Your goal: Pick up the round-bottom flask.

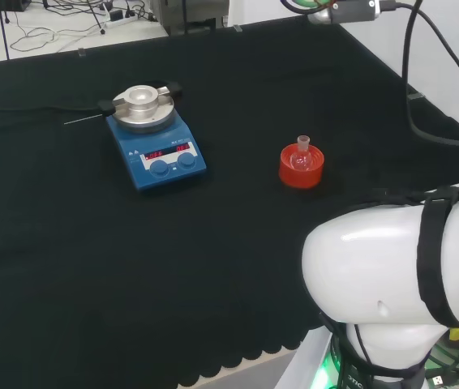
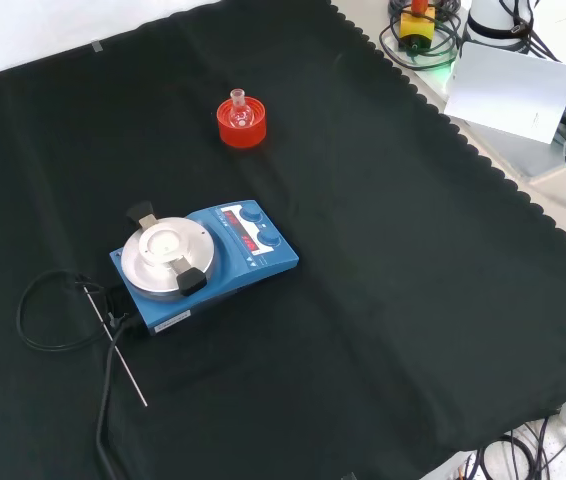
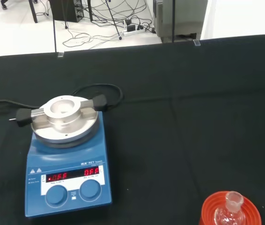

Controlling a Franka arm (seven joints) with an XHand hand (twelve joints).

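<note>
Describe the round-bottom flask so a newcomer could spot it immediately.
On the black cloth, find the blue hotplate stirrer; in the head view, look to its right. There a small clear round-bottom flask sits neck-up in a red ribbed ring stand, the only red thing on the cloth.

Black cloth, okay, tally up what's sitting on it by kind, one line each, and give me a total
Round-bottom flask: 1
Red ribbed stand under it: 1
Blue hotplate stirrer with a metal block on top: 1
Thin metal rod beside the stirrer: 1
Total: 4
</note>
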